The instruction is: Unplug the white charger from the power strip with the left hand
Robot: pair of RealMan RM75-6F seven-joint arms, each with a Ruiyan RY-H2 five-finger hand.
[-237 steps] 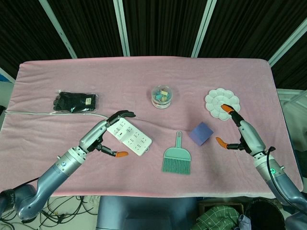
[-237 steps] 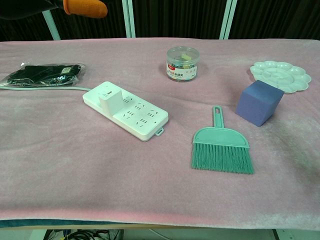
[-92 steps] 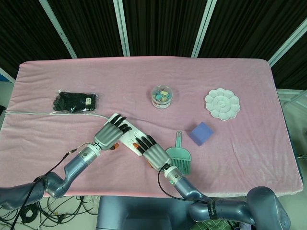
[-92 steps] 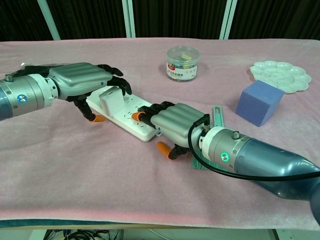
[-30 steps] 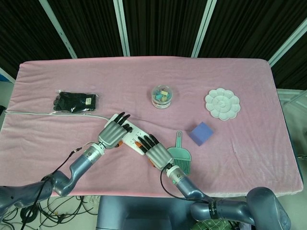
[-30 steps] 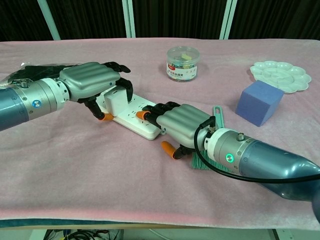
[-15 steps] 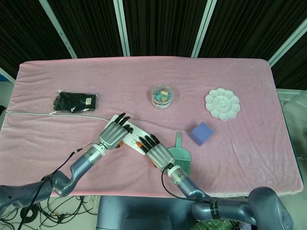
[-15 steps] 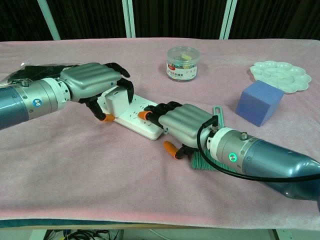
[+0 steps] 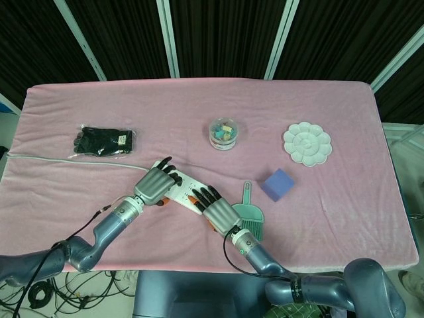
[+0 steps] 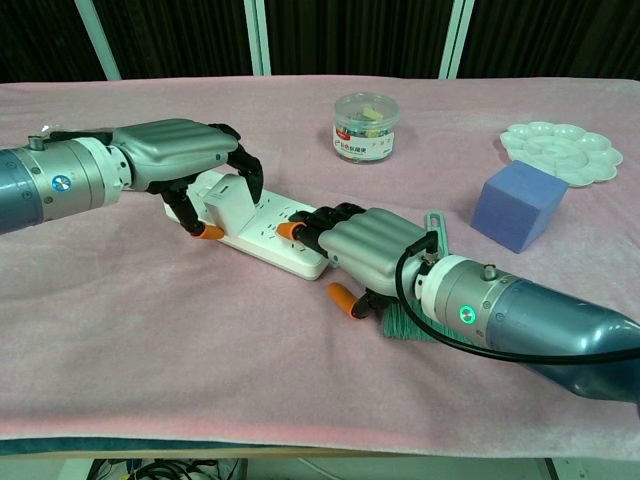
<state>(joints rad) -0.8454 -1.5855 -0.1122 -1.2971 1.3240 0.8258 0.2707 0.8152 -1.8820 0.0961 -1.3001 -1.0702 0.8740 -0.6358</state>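
Observation:
The white power strip (image 10: 285, 243) (image 9: 183, 189) lies slantwise on the pink cloth. The white charger (image 10: 232, 207) stands on its far left end, slightly tilted, its base against the strip's top. My left hand (image 10: 185, 155) (image 9: 154, 185) wraps the charger from above, fingers on its far side and thumb on its near side. In the head view the hand hides the charger. My right hand (image 10: 365, 243) (image 9: 219, 211) lies flat on the strip's near right end, fingertips (image 10: 298, 227) pressing on it, thumb on the cloth beside it.
A teal hand brush (image 10: 436, 235) (image 9: 246, 211) lies partly under my right wrist. A blue cube (image 10: 518, 205), a white palette (image 10: 560, 150) and a clear jar (image 10: 365, 127) stand beyond. Black gloves (image 9: 105, 140) and the strip's white cable (image 9: 66, 158) lie at the left.
My left hand has drawn a little to the left and turned at the wrist, tilting the charger it grips. The right hand stays pressed on the strip.

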